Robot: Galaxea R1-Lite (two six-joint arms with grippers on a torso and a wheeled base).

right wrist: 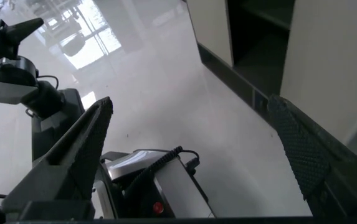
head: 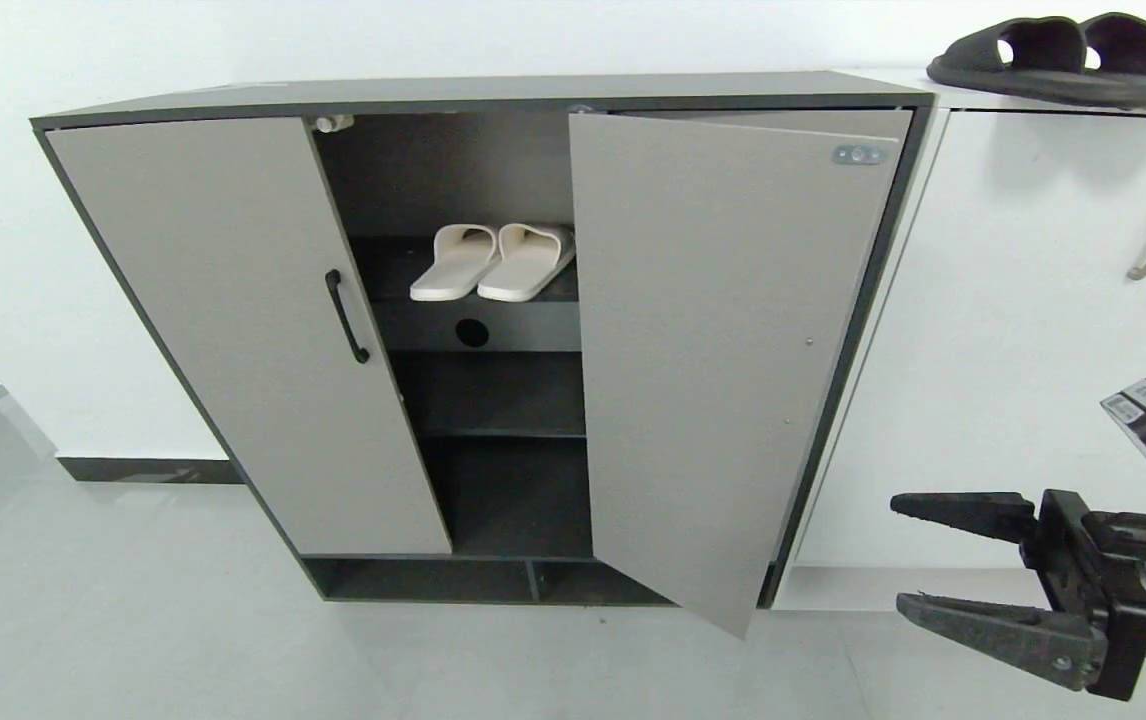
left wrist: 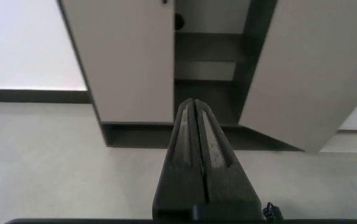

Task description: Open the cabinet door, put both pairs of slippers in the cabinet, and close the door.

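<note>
White slippers [head: 493,262] are inside; the open right gripper [head: 898,553] should rise to the black slippers [head: 1063,60], pinching both together. Left gripper [left wrist: 194,106] is closed.

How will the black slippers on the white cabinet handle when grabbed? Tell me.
The black slippers look like thick moulded foam: probably light, bendy, not floppy. Lying flat on the white cabinet, they should slide, not roll. Pinched together, one might slip.
</note>
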